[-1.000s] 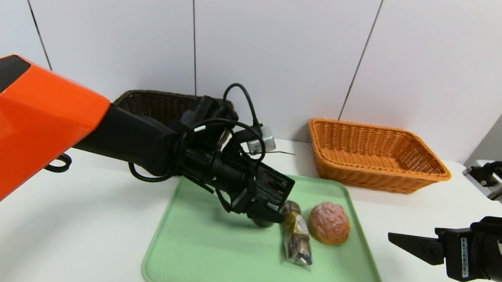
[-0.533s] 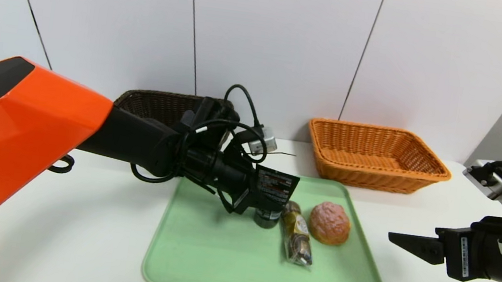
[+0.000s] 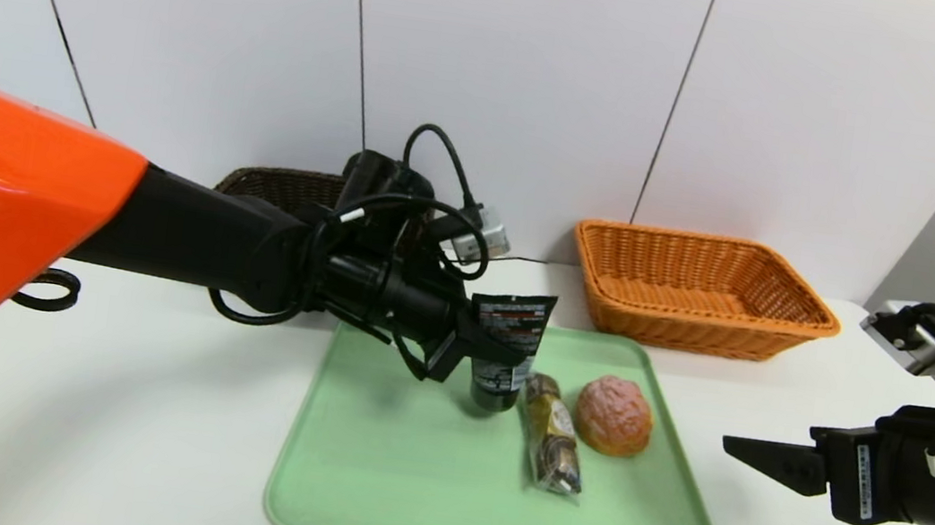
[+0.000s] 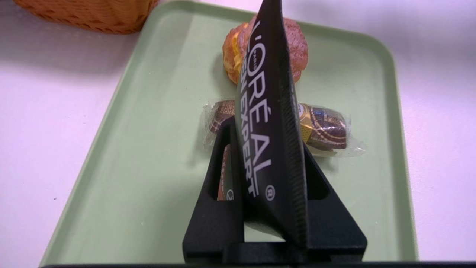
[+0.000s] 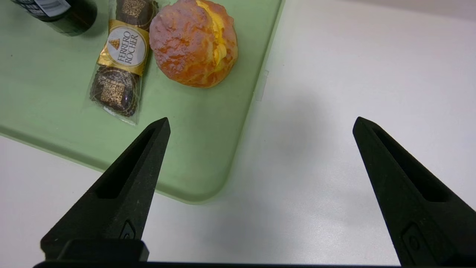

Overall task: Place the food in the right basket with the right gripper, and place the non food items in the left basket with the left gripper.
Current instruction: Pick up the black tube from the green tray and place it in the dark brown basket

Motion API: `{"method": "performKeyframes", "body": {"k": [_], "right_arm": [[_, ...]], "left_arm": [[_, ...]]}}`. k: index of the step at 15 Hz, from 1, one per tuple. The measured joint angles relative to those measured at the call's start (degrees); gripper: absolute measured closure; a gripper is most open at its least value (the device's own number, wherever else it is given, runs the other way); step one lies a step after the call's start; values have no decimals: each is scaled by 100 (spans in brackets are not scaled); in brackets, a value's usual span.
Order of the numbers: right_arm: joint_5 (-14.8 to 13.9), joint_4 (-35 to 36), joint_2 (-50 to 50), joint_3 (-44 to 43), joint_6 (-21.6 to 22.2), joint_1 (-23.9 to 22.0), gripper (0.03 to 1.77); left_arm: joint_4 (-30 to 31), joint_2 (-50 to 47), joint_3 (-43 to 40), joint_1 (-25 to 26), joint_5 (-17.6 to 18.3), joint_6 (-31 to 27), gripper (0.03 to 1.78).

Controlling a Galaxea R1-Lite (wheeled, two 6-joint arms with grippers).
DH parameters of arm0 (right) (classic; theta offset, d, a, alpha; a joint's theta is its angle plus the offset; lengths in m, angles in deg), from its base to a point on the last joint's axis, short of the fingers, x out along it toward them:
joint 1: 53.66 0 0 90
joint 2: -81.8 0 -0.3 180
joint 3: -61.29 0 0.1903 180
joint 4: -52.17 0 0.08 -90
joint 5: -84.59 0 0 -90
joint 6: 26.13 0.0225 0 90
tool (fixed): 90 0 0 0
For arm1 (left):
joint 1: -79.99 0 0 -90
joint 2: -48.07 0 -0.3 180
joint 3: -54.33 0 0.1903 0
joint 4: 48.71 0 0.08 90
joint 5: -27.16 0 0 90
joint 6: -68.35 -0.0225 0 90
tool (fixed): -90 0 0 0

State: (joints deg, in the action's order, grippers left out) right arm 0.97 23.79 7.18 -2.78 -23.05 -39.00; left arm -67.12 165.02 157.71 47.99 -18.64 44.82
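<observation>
Gripping the black squeeze tube (image 3: 504, 353) near its flat crimped end, the left tool (image 3: 480, 356) sits at the centre of the head view, its jaws pinching the tube so that the cap hangs toward the green tray (image 3: 368, 466); whether the cap touches the tray cannot be told. Just right of the tube in that frame lie the wrapped snack (image 3: 551, 434) and the pink-topped bun (image 3: 614, 415), side by side on the tray. At upper centre, behind the left arm, the dark left basket (image 3: 283, 187) shows only part of its rim; at upper right the orange right basket (image 3: 699, 286) stands on the white counter (image 3: 95, 412). At the right edge of the frame the right tool (image 3: 754, 454) hangs off the tray, above the counter.

From the left wrist view, the tube (image 4: 268, 123) fills the middle of the frame edge-on, white lettering running along it, clamped between the two black jaws at the bottom. Behind it the snack (image 4: 323, 128) lies crosswise and the bun (image 4: 297, 48) sits at upper centre, with a corner of the orange basket (image 4: 85, 15) at upper left.

From the right wrist view, the right tool (image 5: 260, 124) has its jaws spread wide, holding nothing, over the tray's corner (image 5: 200, 178) and bare counter. The bun (image 5: 193, 42), the snack (image 5: 121, 63) and the tube's cap (image 5: 70, 16) line the upper left of the frame.
</observation>
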Motion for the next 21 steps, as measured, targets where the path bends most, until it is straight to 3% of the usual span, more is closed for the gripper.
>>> {"method": "performKeyframes", "body": {"k": [2,4,10,16,21], "right_arm": [[6,5,9,9,-2,1,10],[5,5,12,11,-2,1,10],[6,2,21,2,-4,11,10],[5,2,72,61,-9,1,10],[17,2,76,94,-11,17,10]], "left_arm": [[0,-295,-7,17,-121,211,148],[0,-624,128,11,-625,484,148],[0,-955,952,256,-3144,1273,148],[2,-874,1024,1228,-3279,1301,148],[18,-494,1156,1346,-3274,1541,148]]}}
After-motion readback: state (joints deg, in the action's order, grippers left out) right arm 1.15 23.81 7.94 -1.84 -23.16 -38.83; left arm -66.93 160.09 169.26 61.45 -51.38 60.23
